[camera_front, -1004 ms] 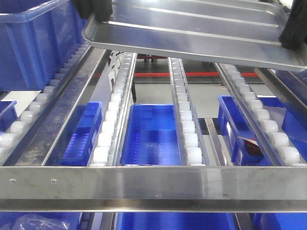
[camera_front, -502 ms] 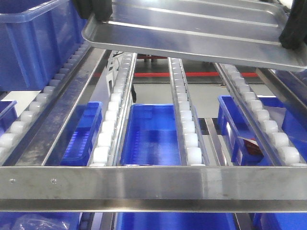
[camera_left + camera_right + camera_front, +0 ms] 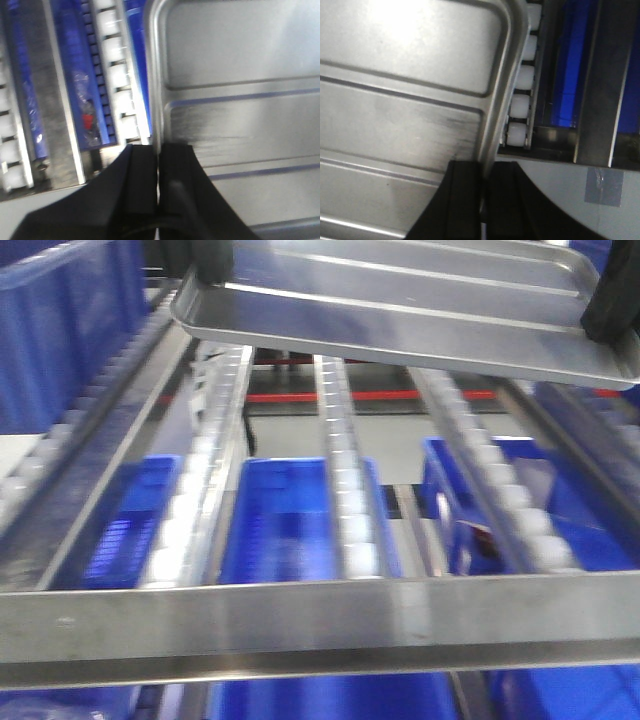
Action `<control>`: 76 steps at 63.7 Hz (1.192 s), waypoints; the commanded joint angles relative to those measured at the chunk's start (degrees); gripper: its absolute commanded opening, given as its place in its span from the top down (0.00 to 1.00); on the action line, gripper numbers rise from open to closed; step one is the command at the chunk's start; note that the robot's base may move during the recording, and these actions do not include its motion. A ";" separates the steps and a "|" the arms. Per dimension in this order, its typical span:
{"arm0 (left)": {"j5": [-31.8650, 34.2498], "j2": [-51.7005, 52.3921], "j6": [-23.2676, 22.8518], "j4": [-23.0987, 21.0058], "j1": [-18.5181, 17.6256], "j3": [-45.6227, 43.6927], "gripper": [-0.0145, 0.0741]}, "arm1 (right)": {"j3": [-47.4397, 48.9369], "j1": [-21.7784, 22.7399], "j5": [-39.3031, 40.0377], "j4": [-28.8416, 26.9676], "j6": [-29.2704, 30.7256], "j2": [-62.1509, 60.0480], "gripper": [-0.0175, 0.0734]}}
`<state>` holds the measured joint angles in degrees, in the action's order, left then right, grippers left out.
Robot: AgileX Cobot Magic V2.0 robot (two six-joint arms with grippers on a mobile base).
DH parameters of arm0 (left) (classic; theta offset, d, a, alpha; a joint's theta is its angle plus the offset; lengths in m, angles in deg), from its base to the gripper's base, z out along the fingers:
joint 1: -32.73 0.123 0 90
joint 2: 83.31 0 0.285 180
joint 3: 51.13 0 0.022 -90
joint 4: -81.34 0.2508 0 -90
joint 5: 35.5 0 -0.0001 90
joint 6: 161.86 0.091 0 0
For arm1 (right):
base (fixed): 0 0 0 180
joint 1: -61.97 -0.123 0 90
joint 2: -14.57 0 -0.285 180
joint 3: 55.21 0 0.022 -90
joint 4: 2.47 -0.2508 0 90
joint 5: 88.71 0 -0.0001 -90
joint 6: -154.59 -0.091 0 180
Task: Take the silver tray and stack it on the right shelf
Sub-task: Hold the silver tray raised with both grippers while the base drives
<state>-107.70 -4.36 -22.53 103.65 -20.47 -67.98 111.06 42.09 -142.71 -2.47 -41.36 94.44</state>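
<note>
Two pincers hold the silver tray [image 3: 400, 310] by its short ends above a roller rack [image 3: 320, 625], and the rack is blurred in the front view. At the far left a blue crate [image 3: 50, 340] sits on the rack's outermost lane. Just beside it the left pincer [image 3: 205, 262] is clamped on the tray's left rim. In the left wrist view its two black fingers [image 3: 140, 170] are pressed together with the thin raised edge between them. To the left of that rim lie white rollers [image 3: 112, 75] and a blue bin holding something red, too smeared to identify.

The tray is dull grey, with long ridges across its base. It hangs over the upper part of the sloping rails, and its near edge runs lower toward the right. Whether its far edge touches the rollers cannot be told. Under it three rails of white wheels [image 3: 345, 490] run down to the shiny front crossbar, with blue bins [image 3: 290, 530] on a lower level between them. A red stripe [image 3: 300, 397] crosses the floor beyond.

At the right end the right pincer [image 3: 610, 310] is closed on the tray's right rim. The right wrist view shows its fingers [image 3: 465, 190] on either side of the edge. Just right of the rim are more rollers [image 3: 520, 105], then blue plastic and grey floor with a tape patch [image 3: 603, 186].
</note>
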 commanded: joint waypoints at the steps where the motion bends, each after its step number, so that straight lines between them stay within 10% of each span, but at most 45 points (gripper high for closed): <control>1: -1.06 2.06 1.66 0.30 -0.97 -1.80 0.94 | 2.33 -0.16 4.41 -1.19 1.64 -1.92 0.74; 76: -1.06 2.06 1.66 0.30 -0.97 -1.80 0.94 | 2.33 -0.16 4.41 -1.19 1.64 -1.92 0.74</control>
<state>-107.70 -4.36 -22.53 103.65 -20.47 -67.98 111.06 42.09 -142.72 -2.47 -41.36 94.44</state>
